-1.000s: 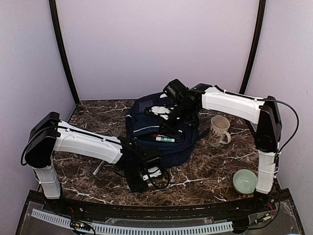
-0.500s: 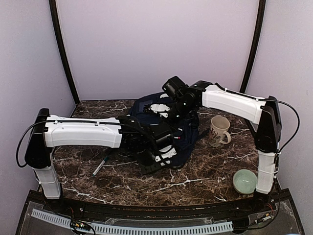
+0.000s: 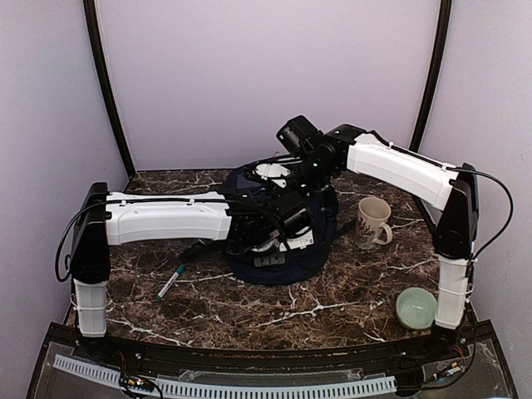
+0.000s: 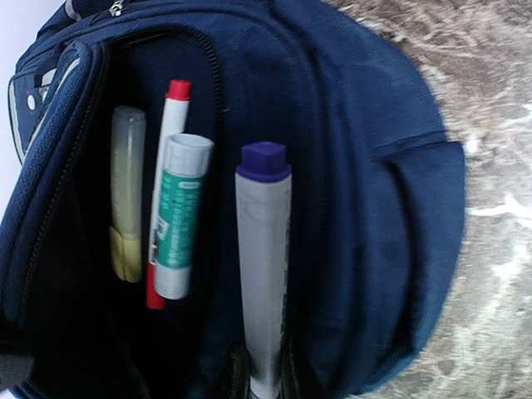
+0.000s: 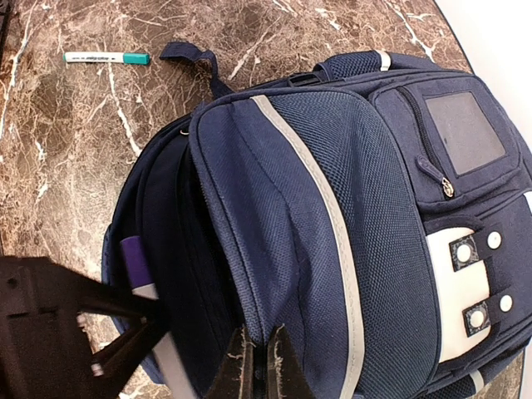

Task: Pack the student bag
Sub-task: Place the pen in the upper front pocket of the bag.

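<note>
The student bag (image 3: 322,226), a navy backpack with grey stripes, lies mid-table with one pocket gaping. My right gripper (image 5: 255,366) is shut on the edge of the pocket flap of the student bag (image 5: 332,208), holding it up. My left gripper (image 4: 264,378) is shut on a grey marker with a purple cap (image 4: 263,266), cap pointing into the open pocket of the student bag (image 4: 374,208). Inside lie a yellow highlighter (image 4: 126,195), a red pen (image 4: 169,125) and a green-labelled glue stick. The right wrist view shows the purple marker (image 5: 137,262) at the pocket mouth.
A green-capped marker (image 3: 169,283) lies on the marble table left of the bag; the right wrist view shows this marker (image 5: 106,57) too. A patterned mug (image 3: 372,221) stands right of the bag and a pale green bowl (image 3: 416,307) sits at the front right.
My left arm has swung from the table's front up and right to the bag, carrying the purple marker to the pocket mouth. The right gripper has lifted the flap slightly.
</note>
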Motion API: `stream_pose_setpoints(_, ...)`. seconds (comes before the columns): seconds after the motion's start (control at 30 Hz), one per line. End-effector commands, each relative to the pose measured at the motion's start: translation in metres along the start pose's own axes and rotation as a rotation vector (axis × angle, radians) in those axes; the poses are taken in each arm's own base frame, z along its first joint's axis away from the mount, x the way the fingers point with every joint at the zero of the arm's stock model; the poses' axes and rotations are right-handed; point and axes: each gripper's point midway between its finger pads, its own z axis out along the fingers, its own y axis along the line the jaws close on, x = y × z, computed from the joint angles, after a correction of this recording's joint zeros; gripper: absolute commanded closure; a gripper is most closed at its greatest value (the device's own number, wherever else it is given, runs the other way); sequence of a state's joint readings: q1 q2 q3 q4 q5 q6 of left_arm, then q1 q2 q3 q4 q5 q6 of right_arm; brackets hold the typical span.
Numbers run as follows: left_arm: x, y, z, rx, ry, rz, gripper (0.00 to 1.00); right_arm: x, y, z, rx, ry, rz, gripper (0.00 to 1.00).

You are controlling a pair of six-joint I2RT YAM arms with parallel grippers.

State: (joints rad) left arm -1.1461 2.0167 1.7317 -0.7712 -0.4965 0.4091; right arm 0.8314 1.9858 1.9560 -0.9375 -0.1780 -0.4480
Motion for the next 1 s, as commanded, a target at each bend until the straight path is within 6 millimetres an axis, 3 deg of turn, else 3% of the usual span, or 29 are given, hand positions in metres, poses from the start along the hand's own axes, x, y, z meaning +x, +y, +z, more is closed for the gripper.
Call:
stream_pose_setpoints(0.0,-0.011,0.031,-0.004,-0.102,-0.042,0.052,0.97,-0.038,0.005,-0.027,0.011,-0.13,-0.046,1.0)
stream_pose_setpoints(0.2,-0.019,0.043,0.0,-0.131,-0.066,0.076,0.97,-0.037,0.005,-0.026,0.007,-0.127,-0.043,1.0)
stream_pose_setpoints(0.67,-0.022,0.049,0.031,-0.118,-0.06,0.148,0.97,-0.039,0.007,-0.026,-0.007,-0.134,-0.04,1.0)
stream_pose_setpoints(0.97,-0.02,0.062,0.063,-0.152,-0.05,0.162,0.96,-0.04,0.011,-0.028,-0.023,-0.142,-0.039,1.0)
